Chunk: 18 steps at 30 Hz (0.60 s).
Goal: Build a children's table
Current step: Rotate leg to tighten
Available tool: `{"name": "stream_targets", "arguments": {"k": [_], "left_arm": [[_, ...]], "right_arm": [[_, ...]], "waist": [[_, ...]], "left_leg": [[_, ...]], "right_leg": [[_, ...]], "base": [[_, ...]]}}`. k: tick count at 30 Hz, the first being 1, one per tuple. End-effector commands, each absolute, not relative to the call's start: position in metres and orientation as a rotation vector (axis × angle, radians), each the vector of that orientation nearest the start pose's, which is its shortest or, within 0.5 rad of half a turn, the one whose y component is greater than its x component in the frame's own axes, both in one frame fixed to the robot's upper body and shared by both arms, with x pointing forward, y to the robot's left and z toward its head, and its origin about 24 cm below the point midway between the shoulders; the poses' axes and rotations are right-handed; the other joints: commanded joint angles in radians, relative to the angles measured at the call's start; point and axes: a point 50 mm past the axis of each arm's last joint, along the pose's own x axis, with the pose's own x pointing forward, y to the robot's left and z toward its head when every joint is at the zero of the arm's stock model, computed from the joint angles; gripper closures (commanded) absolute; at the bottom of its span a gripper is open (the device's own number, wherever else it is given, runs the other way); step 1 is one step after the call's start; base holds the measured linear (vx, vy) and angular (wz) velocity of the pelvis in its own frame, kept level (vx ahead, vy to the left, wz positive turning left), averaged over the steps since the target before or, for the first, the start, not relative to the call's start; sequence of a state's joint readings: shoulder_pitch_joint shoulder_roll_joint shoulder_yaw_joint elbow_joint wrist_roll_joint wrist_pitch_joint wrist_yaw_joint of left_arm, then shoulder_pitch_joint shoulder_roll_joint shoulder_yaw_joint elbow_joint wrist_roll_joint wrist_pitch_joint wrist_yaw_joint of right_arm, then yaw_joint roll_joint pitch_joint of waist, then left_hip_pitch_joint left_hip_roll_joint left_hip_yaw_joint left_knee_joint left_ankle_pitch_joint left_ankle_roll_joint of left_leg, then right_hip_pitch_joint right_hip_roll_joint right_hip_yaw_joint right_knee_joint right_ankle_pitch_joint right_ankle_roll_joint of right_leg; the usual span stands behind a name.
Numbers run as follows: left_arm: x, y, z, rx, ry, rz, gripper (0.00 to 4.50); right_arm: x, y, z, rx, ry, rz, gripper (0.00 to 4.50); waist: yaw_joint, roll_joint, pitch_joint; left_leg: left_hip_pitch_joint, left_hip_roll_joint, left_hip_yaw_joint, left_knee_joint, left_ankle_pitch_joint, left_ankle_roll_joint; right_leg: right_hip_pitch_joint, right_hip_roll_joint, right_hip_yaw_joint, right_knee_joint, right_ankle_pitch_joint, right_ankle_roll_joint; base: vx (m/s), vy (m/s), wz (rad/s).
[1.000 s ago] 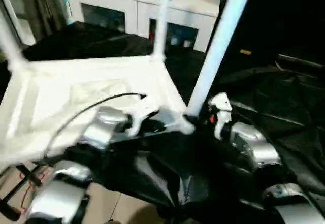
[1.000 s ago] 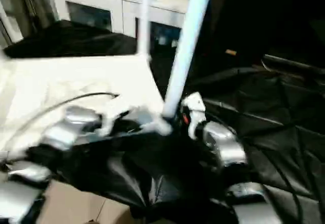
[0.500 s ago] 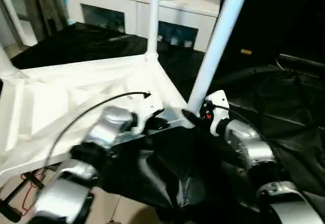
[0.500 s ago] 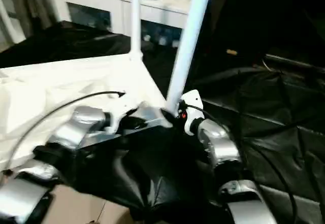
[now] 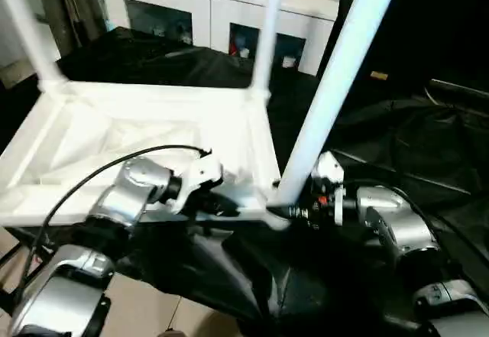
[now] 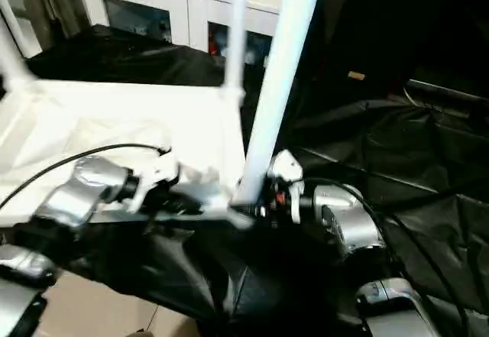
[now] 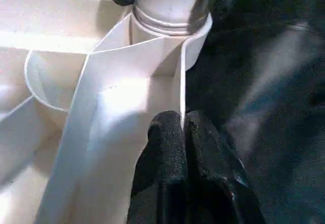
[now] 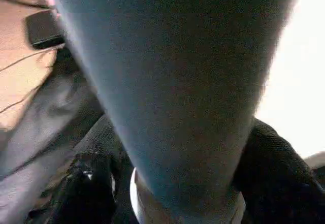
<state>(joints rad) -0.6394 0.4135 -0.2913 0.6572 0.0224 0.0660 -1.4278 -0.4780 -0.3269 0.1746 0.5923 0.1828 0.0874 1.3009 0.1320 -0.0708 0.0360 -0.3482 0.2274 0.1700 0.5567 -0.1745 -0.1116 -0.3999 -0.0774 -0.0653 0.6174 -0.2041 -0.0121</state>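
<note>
The tabletop point(image 5: 137, 134) is lying upside down on black cloth point(image 5: 428, 161), ribbed underside facing up, legs standing in its corners. The left gripper point(image 7: 175, 132) is pinching the thin rim wall near the closest corner socket, its fingers point(image 7: 162, 148) pressed together on either side of it. The right gripper point(image 5: 294, 213) is straddling the base of the nearest leg point(image 5: 328, 92), one finger on each side, gripping it.
</note>
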Motion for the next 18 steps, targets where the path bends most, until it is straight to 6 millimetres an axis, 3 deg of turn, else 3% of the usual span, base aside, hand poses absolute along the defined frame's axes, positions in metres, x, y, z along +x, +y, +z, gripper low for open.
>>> {"name": "stream_targets", "arguments": {"k": [1,8,11,15,18], "left_arm": [[0.313,0.140,0.058,0.406,0.524,-1.536,4.50],[0.315,0.136,0.057,0.387,0.494,-1.494,4.50],[0.319,0.130,0.054,0.379,0.488,-1.421,4.50],[0.326,0.119,0.049,0.370,0.488,-1.310,4.50],[0.328,0.110,0.046,0.372,0.487,-1.261,4.50]], "right_arm": [[0.282,-0.131,0.021,-0.021,0.447,1.467,1.82],[0.280,-0.130,0.014,0.005,0.449,1.442,2.17],[0.286,-0.130,0.005,0.006,0.433,1.303,2.31],[0.299,-0.128,-0.007,0.013,0.437,1.049,2.38],[0.304,-0.125,-0.010,0.034,0.438,0.950,2.46]], "waist": [[0.003,0.010,-0.048],[0.010,0.009,-0.050],[0.007,0.009,-0.046],[-0.008,0.010,-0.032],[-0.021,0.012,-0.032]], "left_leg": [[0.004,0.012,0.012,-0.056,-0.196,0.035],[0.002,0.008,0.013,-0.053,-0.166,0.028],[0.005,0.008,0.011,-0.058,-0.214,0.015],[0.012,0.006,-0.001,-0.071,-0.344,-0.024],[0.025,0.007,-0.005,-0.073,-0.395,-0.028]], "right_leg": [[0.051,-0.056,0.041,-0.067,-0.112,-0.216],[0.052,-0.057,0.040,-0.062,-0.063,-0.220],[0.048,-0.060,0.041,-0.071,-0.144,-0.208],[0.042,-0.066,0.040,-0.098,-0.417,-0.141],[0.032,-0.067,0.039,-0.112,-0.498,-0.112]], "base": [[0.000,0.000,0.00],[0.000,0.000,0.00],[0.000,0.000,0.00],[0.000,0.000,0.00],[0.000,0.000,0.00]]}}
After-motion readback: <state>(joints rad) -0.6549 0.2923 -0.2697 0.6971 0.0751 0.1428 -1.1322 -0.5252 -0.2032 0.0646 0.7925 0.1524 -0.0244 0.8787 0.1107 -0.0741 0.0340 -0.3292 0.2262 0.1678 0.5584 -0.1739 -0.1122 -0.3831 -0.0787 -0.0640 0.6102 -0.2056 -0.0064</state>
